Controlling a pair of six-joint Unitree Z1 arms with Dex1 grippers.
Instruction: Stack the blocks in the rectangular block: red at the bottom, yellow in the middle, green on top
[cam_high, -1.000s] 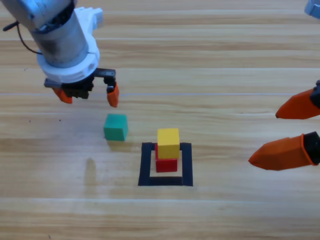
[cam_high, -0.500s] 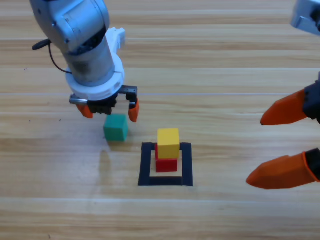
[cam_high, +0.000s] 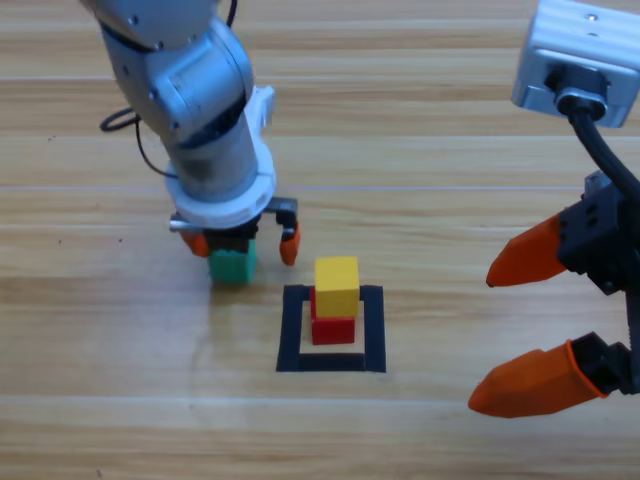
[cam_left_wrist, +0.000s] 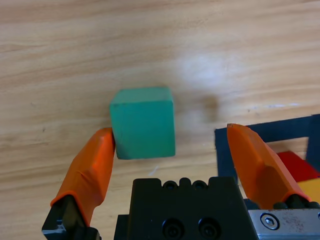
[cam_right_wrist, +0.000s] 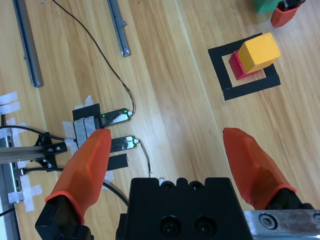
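The yellow cube (cam_high: 337, 286) sits on the red cube (cam_high: 333, 324) inside the dark tape square (cam_high: 331, 361). The green cube (cam_high: 233, 265) rests on the table just left of the square. My left gripper (cam_high: 244, 243) hangs open over the green cube, one jaw on each side of it. In the left wrist view the green cube (cam_left_wrist: 143, 122) lies between the open jaws of the left gripper (cam_left_wrist: 170, 145), touching the left one, with the tape square (cam_left_wrist: 265, 133) at the right. My right gripper (cam_high: 520, 320) waits open at the right edge.
The right wrist view shows the stack (cam_right_wrist: 255, 55) in the tape square, plus cables (cam_right_wrist: 115, 75), metal rails (cam_right_wrist: 119, 27) and taped electronics (cam_right_wrist: 100, 130) on the table to the left of it.
My left arm has moved right and toward the front, coming down over the green cube until its jaws straddle it. The right gripper has shifted left and further into view.
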